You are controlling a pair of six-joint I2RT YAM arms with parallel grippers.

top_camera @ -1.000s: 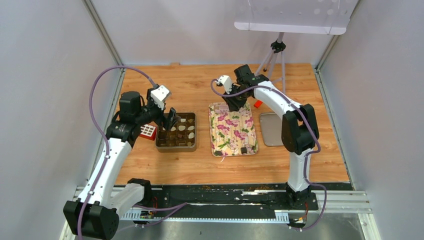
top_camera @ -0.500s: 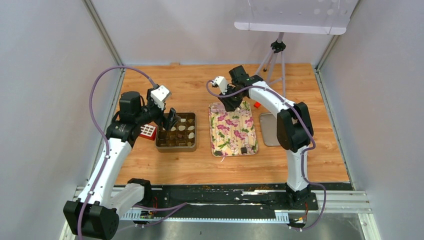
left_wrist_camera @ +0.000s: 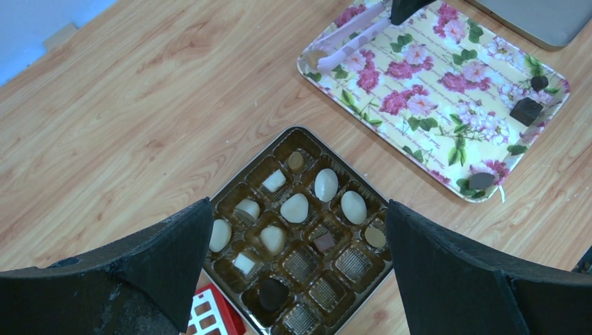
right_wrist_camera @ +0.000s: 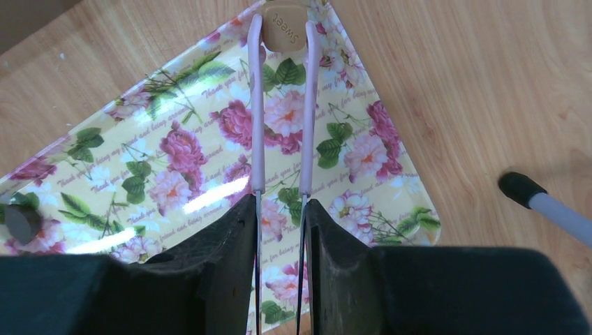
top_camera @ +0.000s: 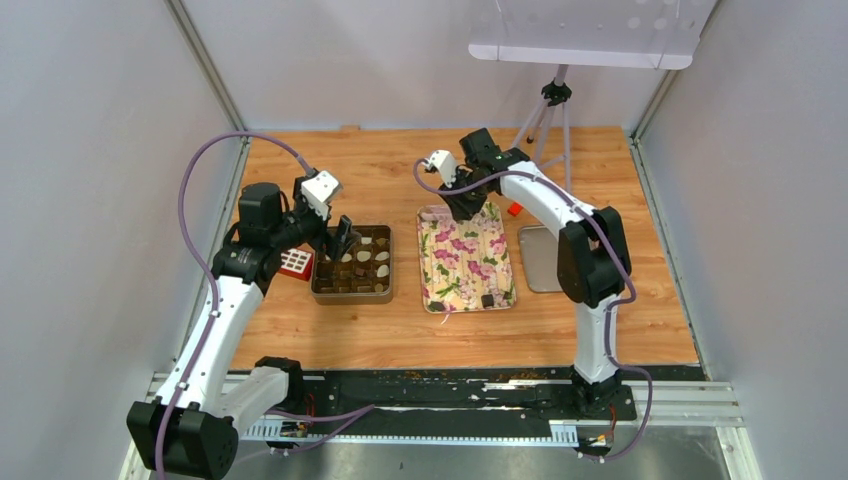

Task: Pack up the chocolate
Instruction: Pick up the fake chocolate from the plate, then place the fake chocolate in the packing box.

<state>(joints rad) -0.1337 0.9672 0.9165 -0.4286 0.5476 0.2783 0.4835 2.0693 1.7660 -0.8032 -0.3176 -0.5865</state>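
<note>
An open box (left_wrist_camera: 237, 183) with brown cups holds several pieces of chocolate (left_wrist_camera: 325, 185), mostly cream-white with a few dark ones. My left gripper (left_wrist_camera: 299, 204) hovers open above it with nothing between its fingers; from the top it sits at the box's left side (top_camera: 342, 236). My right gripper (right_wrist_camera: 280, 206) is shut on pink tongs (right_wrist_camera: 255, 105). The tong tips pinch a tan round chocolate (right_wrist_camera: 285, 26) at the far corner of the floral tray (right_wrist_camera: 174, 139). Dark pieces (left_wrist_camera: 526, 110) lie at the tray's near end.
A red and white gridded block (top_camera: 296, 262) lies left of the box. A small red block (top_camera: 515, 209) and a grey metal lid (top_camera: 540, 258) sit right of the tray. A tripod (top_camera: 553, 100) stands at the back right, one foot (right_wrist_camera: 520, 187) near the tray.
My right gripper has shifted a little left toward the tray's far corner, and the tongs have squeezed narrower. The left arm has not moved.
</note>
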